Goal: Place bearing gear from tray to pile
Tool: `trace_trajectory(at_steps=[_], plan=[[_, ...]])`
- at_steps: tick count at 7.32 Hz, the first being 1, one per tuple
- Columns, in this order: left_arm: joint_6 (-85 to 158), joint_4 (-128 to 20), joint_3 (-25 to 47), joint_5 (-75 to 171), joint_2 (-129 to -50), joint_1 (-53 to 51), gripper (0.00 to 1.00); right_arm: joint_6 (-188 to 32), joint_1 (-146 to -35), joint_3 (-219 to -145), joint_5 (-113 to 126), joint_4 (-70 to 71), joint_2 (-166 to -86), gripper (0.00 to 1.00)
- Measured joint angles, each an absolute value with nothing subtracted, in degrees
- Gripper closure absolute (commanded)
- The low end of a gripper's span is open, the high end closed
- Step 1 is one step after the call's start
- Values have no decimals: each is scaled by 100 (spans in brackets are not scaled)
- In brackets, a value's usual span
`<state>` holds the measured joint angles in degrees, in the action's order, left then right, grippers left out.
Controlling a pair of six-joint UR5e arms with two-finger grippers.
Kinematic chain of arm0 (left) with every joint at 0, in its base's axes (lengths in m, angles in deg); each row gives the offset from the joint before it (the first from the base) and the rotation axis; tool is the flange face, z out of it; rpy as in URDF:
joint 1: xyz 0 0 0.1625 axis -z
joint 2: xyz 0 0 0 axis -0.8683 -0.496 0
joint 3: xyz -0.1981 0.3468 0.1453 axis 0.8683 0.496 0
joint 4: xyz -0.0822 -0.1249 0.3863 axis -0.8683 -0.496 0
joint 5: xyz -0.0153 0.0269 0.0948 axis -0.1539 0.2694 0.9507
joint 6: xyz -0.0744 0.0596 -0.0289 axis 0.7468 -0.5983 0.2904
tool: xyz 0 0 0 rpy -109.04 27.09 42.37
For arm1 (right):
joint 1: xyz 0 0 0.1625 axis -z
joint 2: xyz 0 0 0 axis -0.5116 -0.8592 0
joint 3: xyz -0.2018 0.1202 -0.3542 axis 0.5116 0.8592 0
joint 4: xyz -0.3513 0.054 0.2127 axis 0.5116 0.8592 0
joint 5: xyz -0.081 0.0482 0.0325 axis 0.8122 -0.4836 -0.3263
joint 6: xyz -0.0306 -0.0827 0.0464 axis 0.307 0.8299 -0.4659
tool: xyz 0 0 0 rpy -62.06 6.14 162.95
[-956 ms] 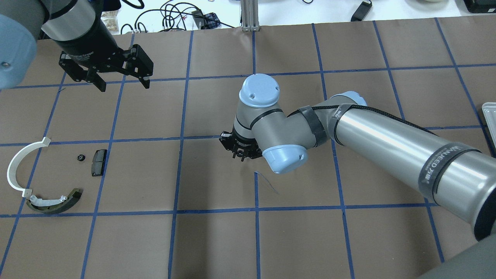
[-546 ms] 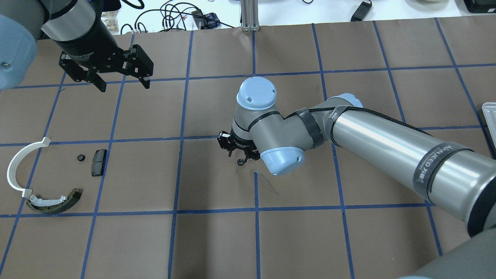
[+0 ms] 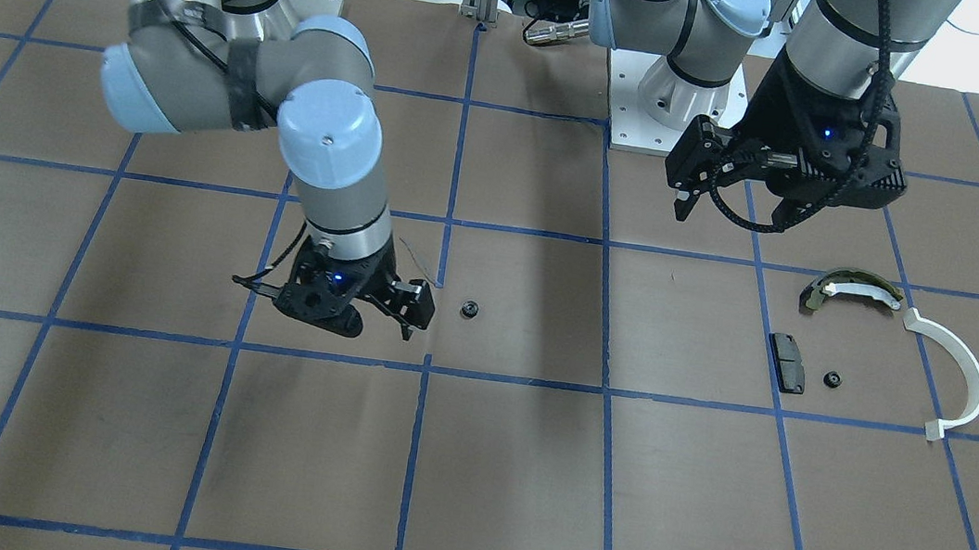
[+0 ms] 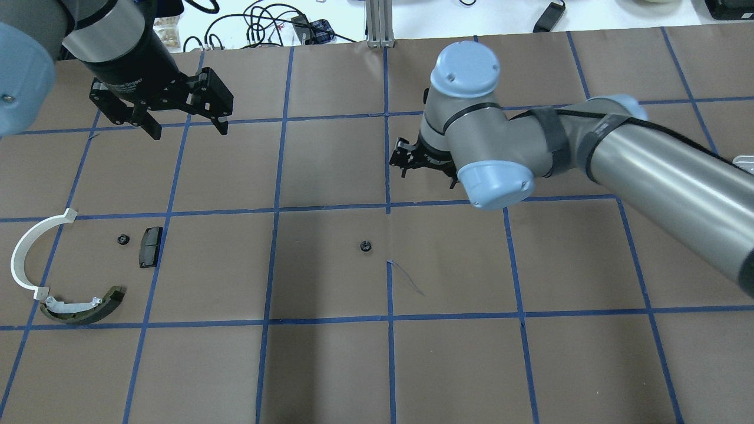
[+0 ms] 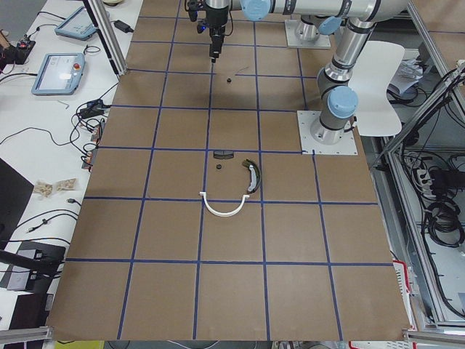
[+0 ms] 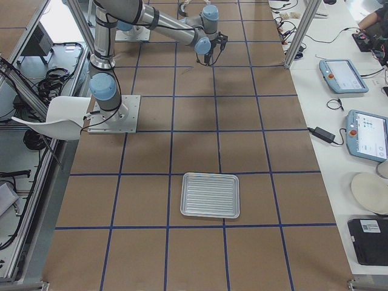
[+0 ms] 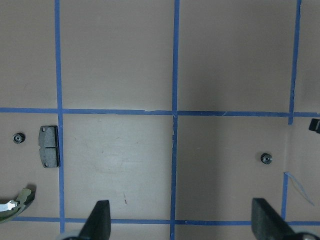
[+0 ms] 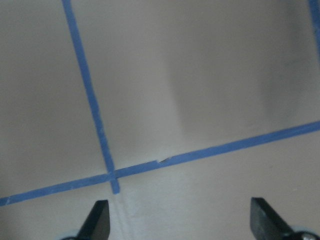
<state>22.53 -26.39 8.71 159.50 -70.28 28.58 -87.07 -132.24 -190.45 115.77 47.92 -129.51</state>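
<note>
Black and toothed, bearing gears counted: two. Found the first gear (image 4: 366,246) lying alone on the brown-papered table (image 4: 330,365), just left of a crossing of blue tape lines (image 4: 389,206), well apart from both the pile (image 4: 82,268) and the tray (image 6: 210,194). Found the second gear (image 4: 122,239) in the pile at the near left, just left of the pad and apart from it.

Pile contents counted as follows:
- one black rectangular pad (image 4: 149,247), lying flat;
- one olive-and-white shoe (image 4: 82,305), curved, nearest the robot;
- one white half-ring (image 4: 32,253), with one end just beside the shoe's end; could not tell whether touching.

Counted one ribbed metal tray, placed toward the right end of the table, well apart from both arms.

Noted the right gripper (image 8: 180,227) raised above the table, farther from the robot than the first gear and a little to its right, apart from it; fingers spread wide, grasping nothing. Noted the left gripper (image 4: 188,129) raised at the far left, beyond the pile; likewise released, with nothing between its fingers.
</note>
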Motion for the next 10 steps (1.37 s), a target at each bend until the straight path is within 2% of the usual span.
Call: trace_trajectory(at_steps=[3, 5, 8, 10], plan=[[3119, -2233, 1056, 15958, -7529, 3579, 0, -7173, -12148, -18474, 11595, 2819, -13819, 0], [3800, -1142, 1640, 15958, -8035, 4242, 0, -6775, -11880, -17930, 11580, 1673, -14140, 0], [4373, 962, 2892, 15958, -8669, 4833, 0, -6605, -11802, -17636, 12042, 1115, -14202, 0], [4676, 1542, 3125, 15963, -9030, 5056, 0, -6641, -11816, -17650, 12404, 1056, -14243, 0]])
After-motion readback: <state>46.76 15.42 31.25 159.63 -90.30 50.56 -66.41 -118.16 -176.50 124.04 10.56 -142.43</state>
